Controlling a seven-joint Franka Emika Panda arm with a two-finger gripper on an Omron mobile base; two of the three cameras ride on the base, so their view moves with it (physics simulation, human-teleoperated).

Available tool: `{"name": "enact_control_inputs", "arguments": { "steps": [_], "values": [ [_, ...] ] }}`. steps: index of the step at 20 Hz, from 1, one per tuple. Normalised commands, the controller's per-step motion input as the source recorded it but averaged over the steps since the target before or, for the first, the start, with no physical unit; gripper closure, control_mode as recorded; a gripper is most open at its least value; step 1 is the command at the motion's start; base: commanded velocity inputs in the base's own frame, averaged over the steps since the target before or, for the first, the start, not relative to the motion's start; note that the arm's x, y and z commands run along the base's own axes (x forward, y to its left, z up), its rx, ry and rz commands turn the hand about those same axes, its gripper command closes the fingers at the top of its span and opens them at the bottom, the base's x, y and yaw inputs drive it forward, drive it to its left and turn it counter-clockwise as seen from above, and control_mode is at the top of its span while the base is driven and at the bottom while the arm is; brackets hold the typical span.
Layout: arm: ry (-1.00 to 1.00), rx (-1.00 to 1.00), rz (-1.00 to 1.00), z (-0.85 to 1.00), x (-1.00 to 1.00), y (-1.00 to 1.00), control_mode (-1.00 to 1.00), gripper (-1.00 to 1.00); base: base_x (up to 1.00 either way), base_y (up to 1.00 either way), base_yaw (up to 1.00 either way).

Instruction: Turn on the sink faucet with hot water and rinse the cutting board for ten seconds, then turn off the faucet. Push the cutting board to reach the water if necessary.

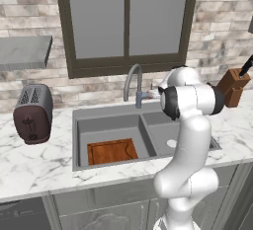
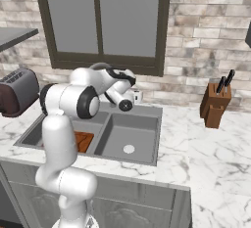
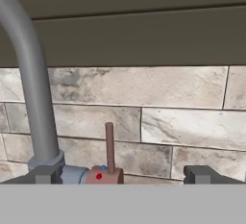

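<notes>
You had the flat reddish-brown wooden cutting board [image 1: 112, 151] lying in the left basin of the grey double-basin sink [image 1: 99, 120], against its front wall, with the right basin bare around its drain. The tall grey gooseneck sink faucet [image 1: 133, 83] rose at the back rim. Your hand view showed its reddish lever [image 3: 109, 153] upright, between the spread claw [image 3: 123, 174] tips, which touched nothing.
</notes>
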Motion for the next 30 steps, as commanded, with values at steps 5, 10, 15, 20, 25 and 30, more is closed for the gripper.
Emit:
{"name": "enact_control_inputs", "arguments": {
  "steps": [5, 10, 15, 20, 25, 30],
  "values": [
    [0.0, 0.0, 0.0, -0.05, 0.2, 0.0, -1.0, -1.0, 0.0, 0.0, 0.0],
    [0.0, 0.0, 0.0, -0.02, 0.09, 0.0, -1.0, -1.0, 0.0, 0.0, 0.0],
    [0.0, 0.0, -0.03, 0.0, 0.11, 0.0, -1.0, -1.0, 0.0, 0.0, 0.0],
    [0.0, 0.0, -0.05, 0.0, 0.14, 0.0, -1.0, -1.0, 0.0, 0.0, 0.0],
    [0.0, 0.0, -0.03, 0.0, 0.1, 0.0, -1.0, -1.0, 0.0, 0.0, 0.0],
    [0.0, 0.0, 0.0, 0.0, 0.1, 0.0, -1.0, -1.0, 0.0, 0.0, 0.0]
  ]
}}
